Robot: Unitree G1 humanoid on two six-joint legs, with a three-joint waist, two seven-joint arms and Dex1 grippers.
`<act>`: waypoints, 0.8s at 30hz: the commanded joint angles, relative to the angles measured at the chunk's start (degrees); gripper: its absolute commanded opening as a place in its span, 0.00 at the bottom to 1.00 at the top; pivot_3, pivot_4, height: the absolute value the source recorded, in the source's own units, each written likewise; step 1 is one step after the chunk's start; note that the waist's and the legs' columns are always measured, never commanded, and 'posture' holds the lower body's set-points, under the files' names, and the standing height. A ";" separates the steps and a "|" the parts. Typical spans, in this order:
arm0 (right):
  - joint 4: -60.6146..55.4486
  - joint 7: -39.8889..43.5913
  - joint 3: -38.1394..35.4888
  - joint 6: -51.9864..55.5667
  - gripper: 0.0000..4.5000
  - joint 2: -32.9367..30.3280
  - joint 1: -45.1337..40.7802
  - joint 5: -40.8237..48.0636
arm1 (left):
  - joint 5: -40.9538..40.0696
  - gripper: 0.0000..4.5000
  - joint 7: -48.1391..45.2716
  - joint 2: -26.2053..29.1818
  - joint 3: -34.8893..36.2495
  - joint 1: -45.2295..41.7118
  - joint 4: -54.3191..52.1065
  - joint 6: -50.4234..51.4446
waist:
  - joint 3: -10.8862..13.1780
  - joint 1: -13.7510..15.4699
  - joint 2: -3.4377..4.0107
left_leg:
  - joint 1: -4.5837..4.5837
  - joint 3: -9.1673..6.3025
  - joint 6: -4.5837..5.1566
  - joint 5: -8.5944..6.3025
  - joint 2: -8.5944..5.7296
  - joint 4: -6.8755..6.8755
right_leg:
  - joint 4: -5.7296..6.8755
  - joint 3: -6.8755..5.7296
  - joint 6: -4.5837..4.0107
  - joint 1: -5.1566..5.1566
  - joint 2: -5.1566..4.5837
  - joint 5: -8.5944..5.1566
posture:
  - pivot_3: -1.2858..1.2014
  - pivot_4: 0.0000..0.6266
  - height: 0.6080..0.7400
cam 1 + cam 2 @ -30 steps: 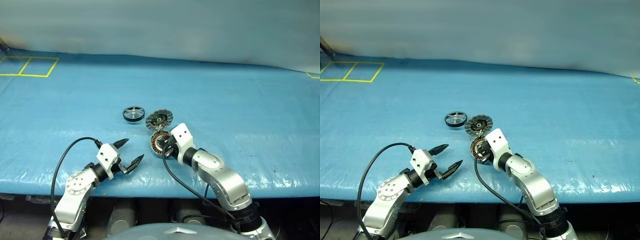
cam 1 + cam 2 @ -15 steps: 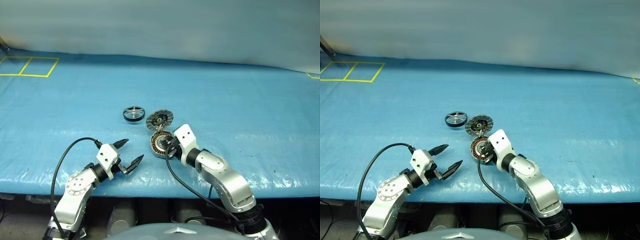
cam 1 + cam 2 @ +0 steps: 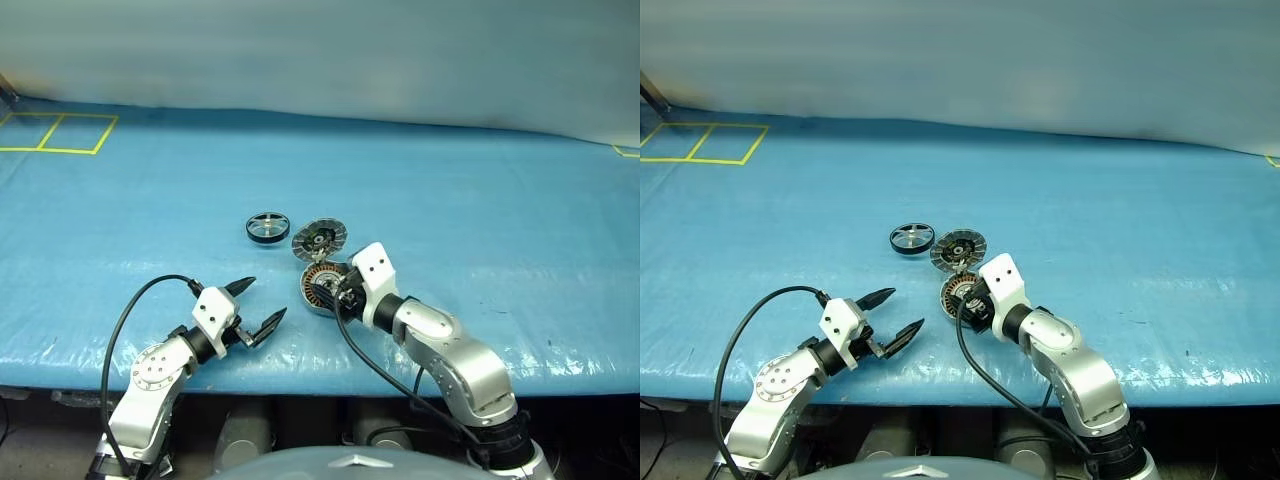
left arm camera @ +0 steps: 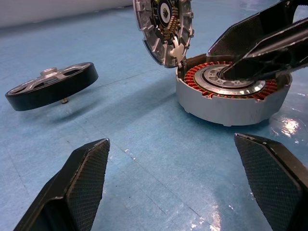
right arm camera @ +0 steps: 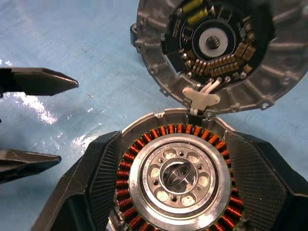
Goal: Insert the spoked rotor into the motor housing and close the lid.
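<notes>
The motor housing (image 3: 322, 288) is seen open on the blue surface (image 3: 480, 220), copper windings exposed, w/ its lid (image 3: 318, 239) tipped up at the far edge and joined there. The right claw (image 5: 168, 192) is spread wide, fingers flanking the housing, nothing gripped. The spoked rotor (image 3: 267, 227) is left lying just beside the lid, apart. The left claw (image 3: 256, 306) is held wide open & empty, nearer the surface's front edge.

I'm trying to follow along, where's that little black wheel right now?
The rotor lies on the blue table, just left of the raised lid and housing, beyond the left pincer.
</notes>
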 commanded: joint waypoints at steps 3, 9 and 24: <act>-5.74 -2.60 3.26 5.92 0.44 -3.79 -2.69 -2.72 | 0.04 1.00 0.01 0.02 0.11 -0.15 -0.38 -0.96 | 0.00 -0.03 0.00 | 0.00 0.00 0.00 0.00 0.00 0.00 | 0.00 0.00 -0.01 0.00 0.00 0.00 | 0.52 0.24 1.00; -6.20 -6.11 8.94 10.86 0.01 -2.64 -7.11 -5.20 | 0.10 1.00 -0.26 0.06 0.06 -0.43 -0.19 -1.11 | 0.00 -0.14 0.01 | 0.00 0.01 -0.01 0.00 0.02 0.00 | 0.02 -0.01 -0.03 -0.03 0.01 -0.02 | 0.52 0.24 1.00; -4.42 -7.58 12.55 19.17 0.01 -3.17 -12.36 -7.49 | 0.39 1.00 0.27 -0.31 0.16 -0.09 -0.44 -1.12 | 0.00 -0.09 0.00 | -0.05 0.00 0.01 -0.01 0.00 -0.02 | -0.02 -0.05 -0.02 -0.04 -0.02 -0.01 | 0.52 0.24 1.00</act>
